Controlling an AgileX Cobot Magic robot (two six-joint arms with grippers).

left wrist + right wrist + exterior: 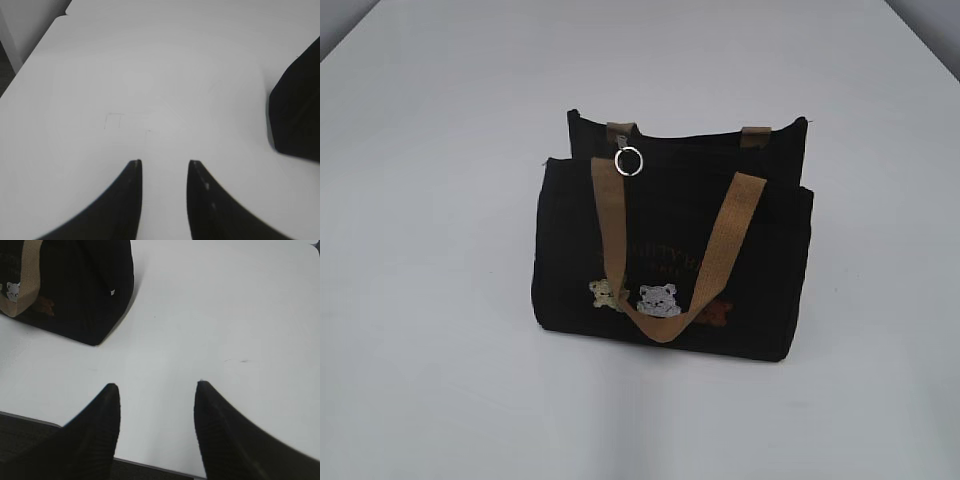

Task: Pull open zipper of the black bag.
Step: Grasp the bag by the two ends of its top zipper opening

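Observation:
The black bag stands upright in the middle of the white table, with tan webbing handles and small bear patches on its front. Along its top edge runs the zipper, whose pull carries a round silver ring at the left end. Neither arm shows in the exterior view. My left gripper is open over bare table, with an edge of the bag at the right. Near the table's front edge my right gripper is open and empty, the bag up to its left.
The white table spreads all around the bag. Its front edge runs just under my right fingers, and in the left wrist view a table edge shows at the far left.

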